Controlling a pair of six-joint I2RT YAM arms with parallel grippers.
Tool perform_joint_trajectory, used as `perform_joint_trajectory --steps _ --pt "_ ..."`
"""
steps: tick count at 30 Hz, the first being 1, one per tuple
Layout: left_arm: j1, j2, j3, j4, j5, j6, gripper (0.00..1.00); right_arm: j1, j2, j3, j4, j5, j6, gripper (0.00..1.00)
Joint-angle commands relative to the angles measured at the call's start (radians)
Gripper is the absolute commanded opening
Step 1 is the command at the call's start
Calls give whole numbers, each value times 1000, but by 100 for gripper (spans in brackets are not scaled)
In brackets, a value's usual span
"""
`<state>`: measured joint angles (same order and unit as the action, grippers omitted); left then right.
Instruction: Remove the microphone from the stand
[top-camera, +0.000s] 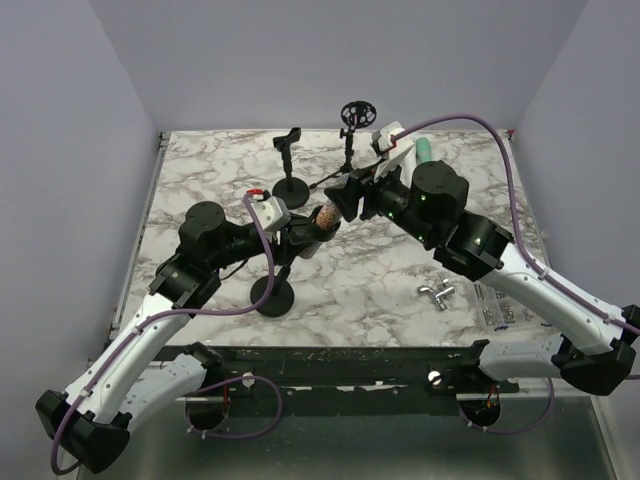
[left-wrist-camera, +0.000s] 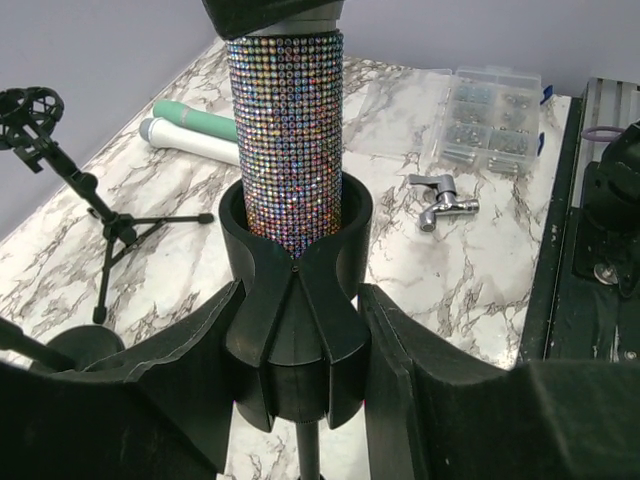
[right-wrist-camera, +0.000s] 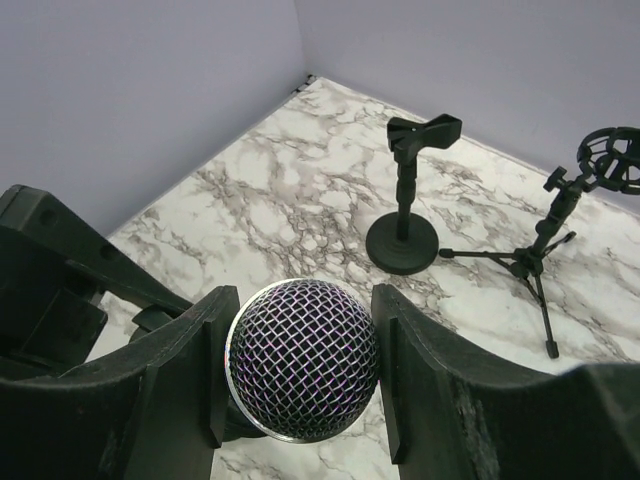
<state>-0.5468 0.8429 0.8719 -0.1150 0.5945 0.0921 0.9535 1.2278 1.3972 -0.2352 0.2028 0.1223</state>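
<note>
Two grippers were on the one microphone (left-wrist-camera: 288, 130), whose rhinestone-covered body sat in the clip (left-wrist-camera: 295, 300) of its stand (top-camera: 272, 296), leaning toward the right arm, near the middle of the marble table (top-camera: 400, 270). The right gripper (right-wrist-camera: 303, 372) was closed on the microphone's mesh head, with one finger against each side. The left gripper (left-wrist-camera: 298, 345) pinched the clip from both sides, just below the glittering body.

Farther back we saw a second stand (right-wrist-camera: 403, 215) on a round base, and near it a tripod stand (right-wrist-camera: 545, 250) carrying a ring mount. A green microphone (left-wrist-camera: 200, 118) and a white microphone (left-wrist-camera: 190, 142) lay side by side toward the far right of the table. A metal tap (left-wrist-camera: 443, 200) lay nearer the right arm, close to a clear compartment box (left-wrist-camera: 490, 110) of small parts.
</note>
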Motion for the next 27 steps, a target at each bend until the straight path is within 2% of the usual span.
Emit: perform_joint_trajectory --steps 1,5,20,22,27 --pt "-3 13 2 -14 1 7 0 21 -14 125 117 -194 109 1" --pt "-3 15 0 -9 2 0 0 21 10 127 109 -196 101 1" --pt "-2 49 12 -24 2 -12 0 21 39 345 28 -71 -26 1" --pt "-3 55 15 -27 9 -12 0 21 44 354 33 -99 -27 1" --pt "-2 63 21 -22 66 -21 0 21 27 260 99 -347 -44 1"
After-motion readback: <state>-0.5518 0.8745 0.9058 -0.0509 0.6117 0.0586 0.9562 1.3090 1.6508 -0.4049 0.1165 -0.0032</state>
